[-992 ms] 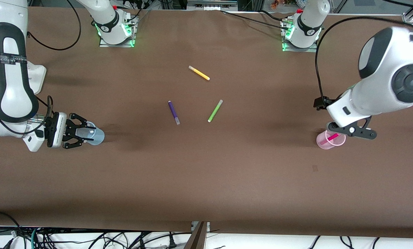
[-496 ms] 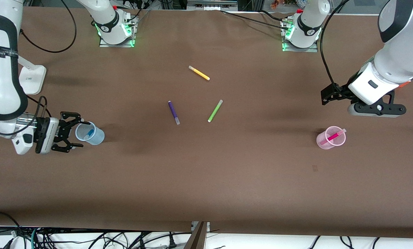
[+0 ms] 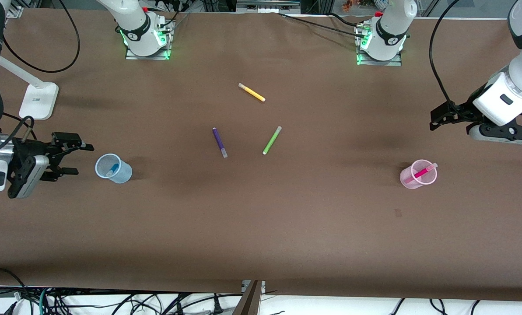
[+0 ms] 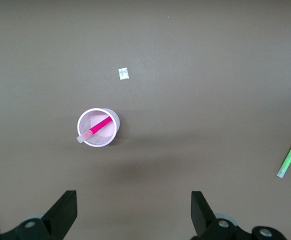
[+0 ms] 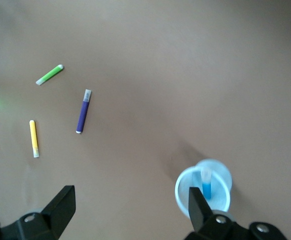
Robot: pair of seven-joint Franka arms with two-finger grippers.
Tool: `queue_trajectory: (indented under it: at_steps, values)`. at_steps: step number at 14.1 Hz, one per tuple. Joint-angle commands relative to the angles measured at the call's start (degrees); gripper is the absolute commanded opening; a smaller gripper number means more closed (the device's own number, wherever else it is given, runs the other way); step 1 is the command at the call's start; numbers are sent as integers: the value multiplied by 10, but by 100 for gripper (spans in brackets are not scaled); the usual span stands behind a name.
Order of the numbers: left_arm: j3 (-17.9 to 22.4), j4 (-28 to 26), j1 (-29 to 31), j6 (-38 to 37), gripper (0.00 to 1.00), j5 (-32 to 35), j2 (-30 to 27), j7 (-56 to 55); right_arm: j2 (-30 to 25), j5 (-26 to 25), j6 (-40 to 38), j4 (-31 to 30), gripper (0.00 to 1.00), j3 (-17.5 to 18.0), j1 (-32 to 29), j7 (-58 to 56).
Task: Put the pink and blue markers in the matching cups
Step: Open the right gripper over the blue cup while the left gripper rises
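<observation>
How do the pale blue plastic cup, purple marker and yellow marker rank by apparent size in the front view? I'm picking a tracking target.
1. Pale blue translucent plastic cup, clearly largest.
2. Slim purple marker and slim yellow marker: near-equal length and thickness, so no ranking between them.

The right gripper [image 3: 75, 158] hangs well above the right arm's end of the table, its wrist pointing mostly down — jaws spread wide, holding nothing. The left gripper [image 3: 438, 121] hangs at the left arm's end, fingers [image 4: 65, 212] likewise parted and empty.
</observation>
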Motion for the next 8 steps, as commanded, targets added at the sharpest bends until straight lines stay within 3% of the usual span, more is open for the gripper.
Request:
queue_trajectory:
  at_steps: [1, 3, 5, 8]
  values:
    - [53, -20, -51, 2, 100, -14, -23, 16, -13, -72, -42, 40, 100, 12, 2, 132]
    - [67, -22, -70, -4, 100, -11, -24, 24, -44, -151, -49, 37, 100, 57, 0, 236]
    - [129, -22, -126, -9, 100, -10, -29, 35, -73, -202, -76, 27, 100, 89, 0, 325]
    - [131, -18, -127, -13, 100, -10, -29, 38, -154, -252, -86, -44, 100, 124, -1, 450]
